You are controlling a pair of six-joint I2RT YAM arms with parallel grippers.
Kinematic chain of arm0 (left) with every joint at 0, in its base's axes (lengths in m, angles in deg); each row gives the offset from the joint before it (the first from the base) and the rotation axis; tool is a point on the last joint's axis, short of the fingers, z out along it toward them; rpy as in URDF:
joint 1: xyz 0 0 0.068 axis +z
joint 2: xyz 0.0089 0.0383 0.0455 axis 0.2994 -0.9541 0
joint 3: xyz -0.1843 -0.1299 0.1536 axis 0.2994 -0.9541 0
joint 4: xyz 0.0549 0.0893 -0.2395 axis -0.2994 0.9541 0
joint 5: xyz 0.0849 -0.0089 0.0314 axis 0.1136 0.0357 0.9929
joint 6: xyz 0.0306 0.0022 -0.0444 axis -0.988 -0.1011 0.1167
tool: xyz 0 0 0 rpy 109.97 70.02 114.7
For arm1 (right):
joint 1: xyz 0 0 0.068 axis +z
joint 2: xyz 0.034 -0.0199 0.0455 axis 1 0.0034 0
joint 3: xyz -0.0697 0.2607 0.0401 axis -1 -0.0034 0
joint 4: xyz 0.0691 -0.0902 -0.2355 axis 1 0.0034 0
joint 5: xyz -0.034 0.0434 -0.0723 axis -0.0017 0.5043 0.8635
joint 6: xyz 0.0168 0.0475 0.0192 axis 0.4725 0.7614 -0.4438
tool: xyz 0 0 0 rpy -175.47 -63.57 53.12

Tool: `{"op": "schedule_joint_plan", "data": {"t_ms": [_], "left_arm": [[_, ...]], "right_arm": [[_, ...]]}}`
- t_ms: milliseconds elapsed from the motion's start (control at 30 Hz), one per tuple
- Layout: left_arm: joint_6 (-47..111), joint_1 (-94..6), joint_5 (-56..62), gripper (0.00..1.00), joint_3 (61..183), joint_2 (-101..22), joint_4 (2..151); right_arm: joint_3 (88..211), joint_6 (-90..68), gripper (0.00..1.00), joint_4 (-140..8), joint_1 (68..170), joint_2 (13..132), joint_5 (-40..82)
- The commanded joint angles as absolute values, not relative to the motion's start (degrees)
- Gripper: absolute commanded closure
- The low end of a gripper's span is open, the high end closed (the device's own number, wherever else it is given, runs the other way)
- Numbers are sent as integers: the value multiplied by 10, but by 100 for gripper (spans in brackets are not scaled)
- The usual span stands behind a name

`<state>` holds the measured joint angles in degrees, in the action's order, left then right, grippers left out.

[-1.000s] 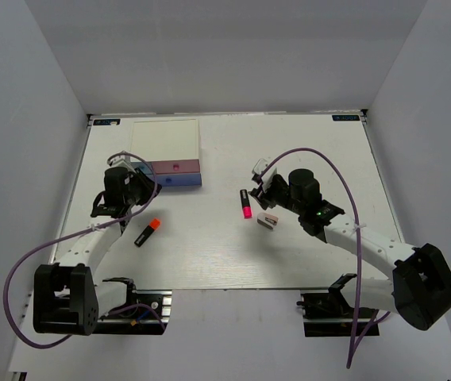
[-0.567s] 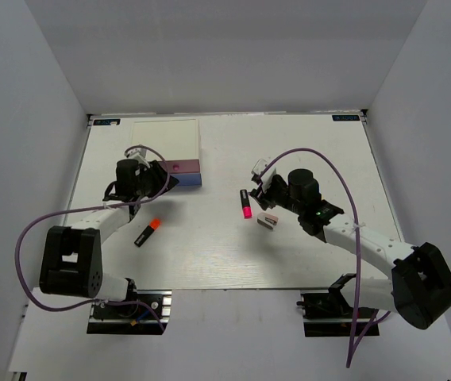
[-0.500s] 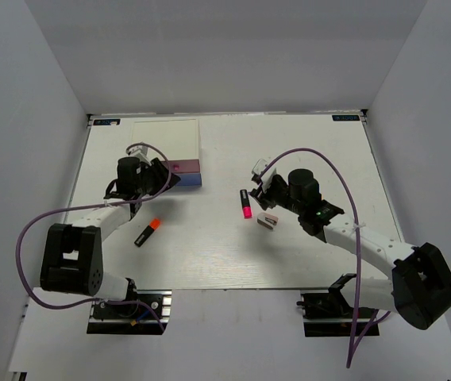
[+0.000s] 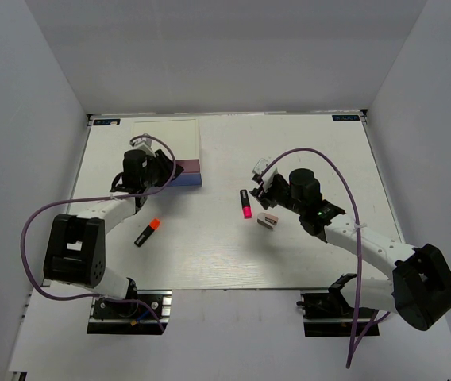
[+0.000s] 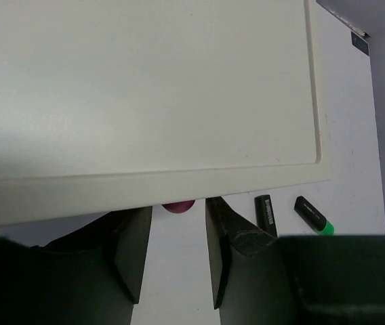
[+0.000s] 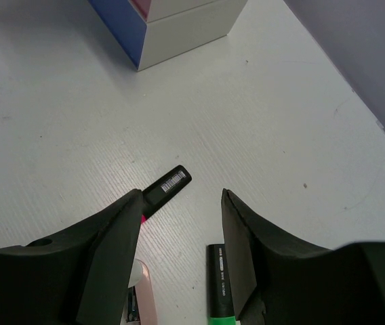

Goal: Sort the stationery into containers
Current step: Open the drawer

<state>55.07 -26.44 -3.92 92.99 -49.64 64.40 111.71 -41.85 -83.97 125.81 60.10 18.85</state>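
Note:
The white-topped box [image 4: 166,141] stands at the back left, its pink drawer [image 4: 186,167] over the blue drawer [image 4: 187,180]. My left gripper [image 4: 160,170] is open at the pink drawer's front; in the left wrist view its fingertips [image 5: 214,211] flank the pink knob [image 5: 178,206] under the box top [image 5: 145,88]. The orange highlighter [image 4: 148,232] lies near the left arm. My right gripper [image 4: 262,189] is open and empty [image 6: 182,223] above the table, between the pink highlighter [image 6: 169,184] and green highlighter [image 6: 219,281]. A pink-white mini stapler lies beside it.
The box's blue drawer front [image 6: 121,27] shows at the top of the right wrist view. The pink highlighter [image 4: 245,204] lies mid-table. White walls close the table on three sides. Purple cables loop over both arms.
My left gripper has moved forward and right from beside the box to the pink drawer's front. The right arm and the stationery have not moved.

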Motion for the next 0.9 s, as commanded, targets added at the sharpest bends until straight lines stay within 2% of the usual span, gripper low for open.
{"op": "schedule_joint_plan", "data": {"t_ms": [0,67,167,200,300,400,500,600,867], "left_arm": [[560,-276,-11,53,948,-495,626],[560,-276,-5,56,948,-495,626],[560,-281,-5,68,954,-500,631],[560,-281,-5,75,954,-500,631],[560,-287,-5,81,946,-494,631],[560,-287,-12,81,921,-478,637],[560,-293,-12,81,891,-454,642],[560,-293,-12,82,859,-432,647],[565,-298,-12,83,811,-374,658]], "right_arm": [[1117,-420,44,-858,1256,588,193],[1115,-421,44,-856,1254,588,193],[1115,-419,44,-857,1254,588,192],[1114,-420,44,-858,1254,588,192],[1114,-421,44,-858,1254,588,192],[1112,-422,41,-858,1254,588,192],[1109,-424,32,-857,1252,588,191],[1108,-425,28,-854,1252,590,187],[1115,-417,28,-844,1250,608,181]]}}
